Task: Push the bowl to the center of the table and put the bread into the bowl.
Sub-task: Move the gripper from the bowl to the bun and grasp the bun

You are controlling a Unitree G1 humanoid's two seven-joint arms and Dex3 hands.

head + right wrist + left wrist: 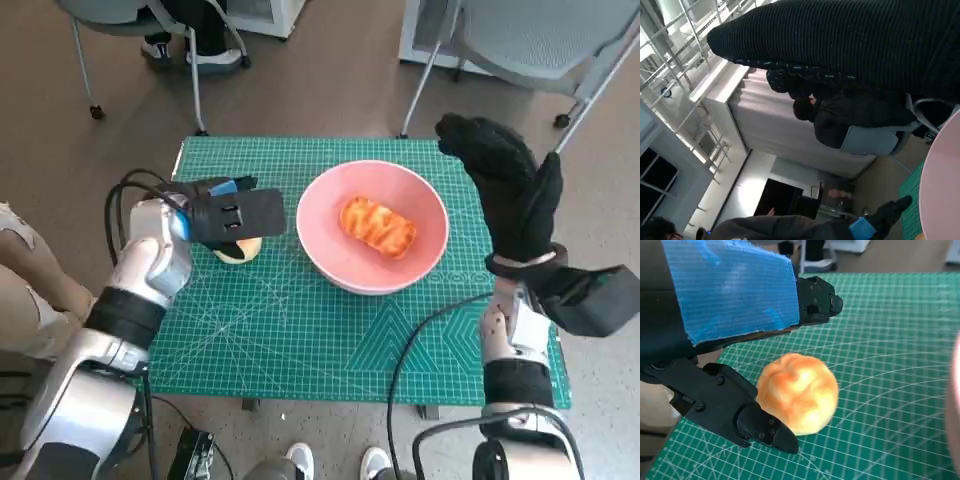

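The pink bowl (330,252) stands near the middle of the green mat, and an oblong glazed bread (377,226) lies inside it. A round bun (240,250) sits on the mat just left of the bowl. My left hand (232,212) hovers over this bun. In the left wrist view the bun (799,399) lies between the spread black fingers (760,427), which do not grip it. My right hand (510,190) is raised off the table to the right of the bowl, its gloved fingers extended and holding nothing. The glove (850,40) covers the upper part of the right wrist view.
The green cutting mat (300,340) covers the small table. Chairs (540,40) stand beyond the far edge, with a person's feet (190,50) near one. A person's knee (25,290) shows at the left, shoes (335,462) at the near edge. A seated person (850,120) appears in the right wrist view.
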